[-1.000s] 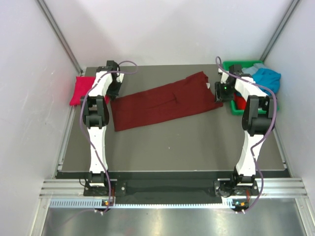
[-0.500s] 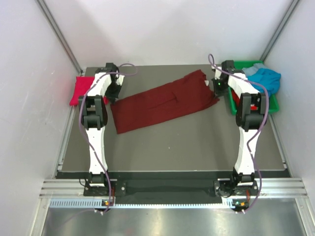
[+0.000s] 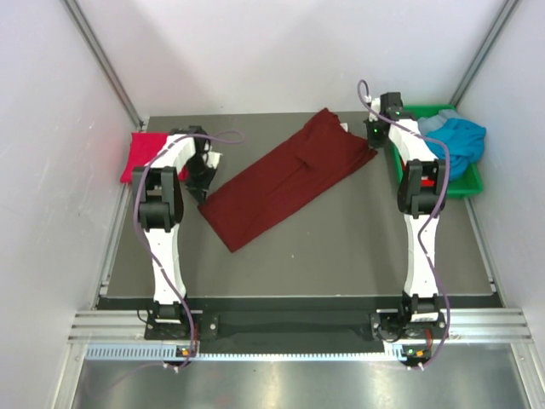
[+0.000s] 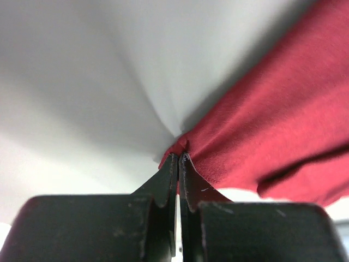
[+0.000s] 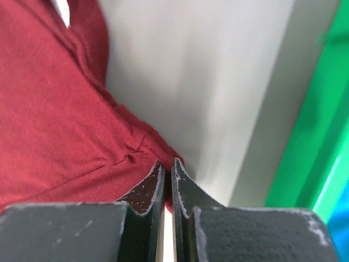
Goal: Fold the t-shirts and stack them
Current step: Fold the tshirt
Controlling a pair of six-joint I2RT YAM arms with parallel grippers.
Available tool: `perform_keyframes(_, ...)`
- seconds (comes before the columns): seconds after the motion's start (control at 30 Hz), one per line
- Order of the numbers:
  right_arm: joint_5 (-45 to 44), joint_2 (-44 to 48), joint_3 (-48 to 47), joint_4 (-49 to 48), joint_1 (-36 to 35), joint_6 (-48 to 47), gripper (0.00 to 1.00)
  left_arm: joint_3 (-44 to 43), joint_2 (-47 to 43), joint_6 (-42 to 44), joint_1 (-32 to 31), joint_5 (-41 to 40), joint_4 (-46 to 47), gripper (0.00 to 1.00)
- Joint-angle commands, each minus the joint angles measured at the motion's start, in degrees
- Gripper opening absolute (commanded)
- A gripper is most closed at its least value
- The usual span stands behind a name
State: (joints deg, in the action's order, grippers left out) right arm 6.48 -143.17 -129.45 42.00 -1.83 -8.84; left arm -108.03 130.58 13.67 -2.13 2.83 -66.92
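Centre t-shirt [image 3: 285, 183]: plain dark maroon. Left t-shirt [image 3: 139, 156]: bright crimson red. Bin [image 3: 467, 184]: green plastic; bin t-shirt [image 3: 464, 138]: teal-blue.

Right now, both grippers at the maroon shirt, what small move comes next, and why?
Probably keep sliding both ends round to turn the shirt on the table: the left gripper and right gripper are each shut on an edge of the maroon shirt, which stretches diagonally between them.

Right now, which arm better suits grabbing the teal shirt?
Right, probably: the right end effector, shut on the maroon shirt, is beside the green bin holding the teal shirt; the left end effector is opposite.
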Motion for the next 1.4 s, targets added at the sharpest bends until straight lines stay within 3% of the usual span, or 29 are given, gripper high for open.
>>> perform_keyframes(0.0,-2.35,-1.58,-6.42,-4.38,-0.98,-0.39,0.02,3.96,-4.72,0.74,-3.92,3.94,-5.77,0.00)
perform_keyframes(0.33,-1.74,-4.66,-11.88,-10.53,-3.27,1.02,0.02,17.31,-14.91,-1.28,-13.85,6.40,-5.68,0.00)
perform_keyframes(0.83,-5.86,-8.00,-14.87,-14.83,-5.47,-0.12,0.02,30.32,-25.02,-1.28,-18.43,7.02,-4.81,0.00)
perform_keyframes(1.13,-7.62,-10.90,-17.42,-18.70,-6.08,-0.74,0.03,31.39,-27.66,-0.31,-25.02,5.17,-5.24,0.00)
perform_keyframes(1.17,-7.88,-10.81,-17.42,-19.14,-6.17,-0.74,0.06,31.47,-27.75,-0.40,-25.46,4.56,-5.24,0.00)
perform_keyframes(1.2,-8.23,-10.64,-17.50,-19.67,-6.17,-0.65,0.26,31.65,-28.01,-0.49,-25.90,4.47,-5.16,0.00)
perform_keyframes(1.27,-8.59,-9.67,-17.86,-19.77,-6.44,-0.56,0.48,31.74,-28.02,-0.92,-25.91,3.07,-4.89,0.02)
perform_keyframes(1.3,-9.72,-8.01,-16.99,-18.98,-6.61,-0.74,0.60,31.65,-28.10,-1.28,-25.91,2.62,-4.72,0.11)
perform_keyframes(1.37,-10.78,-5.47,-14.72,-17.83,-6.61,-0.83,0.69,31.83,-28.28,-1.54,-25.91,2.01,-4.54,0.23)
